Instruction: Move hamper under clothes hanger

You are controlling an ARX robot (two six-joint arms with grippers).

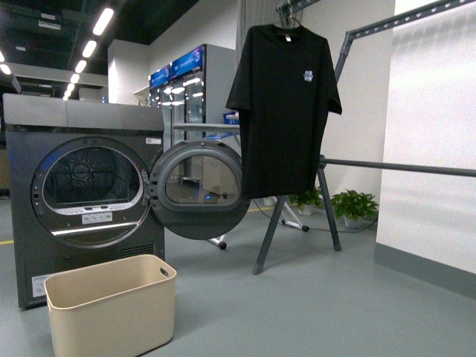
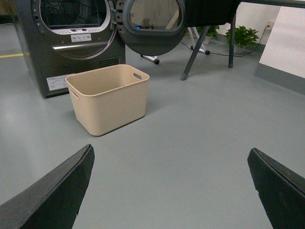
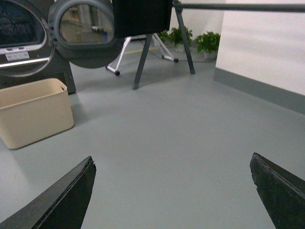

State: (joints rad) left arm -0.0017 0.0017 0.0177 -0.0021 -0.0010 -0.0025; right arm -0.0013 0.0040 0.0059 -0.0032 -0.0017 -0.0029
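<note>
The left hand is spread wide. Its two dark fingers sit at the edges of the left wrist view, with only grey floor between them. It grips nothing and touches nothing. The right hand is spread just as wide over the same floor, also gripping nothing.

The hamper stands upright on the floor, mouth up, just in front of the grey front-loading laundry machine and below its round opening. It is well apart from the clothes hanger, on that rack's left in the front view, and not beneath the black T-shirt. The hamper's long axis runs roughly across the front view, slightly skewed. One short end, with its oval handle slot, is turned toward the rack side. In the left wrist view the part of the hamper's inside that shows is bare beige wall.

The machine's door hangs open toward the T-shirt. The shirt hangs from the rack's top, above its slanted legs. Potted plants stand by the wall behind.
</note>
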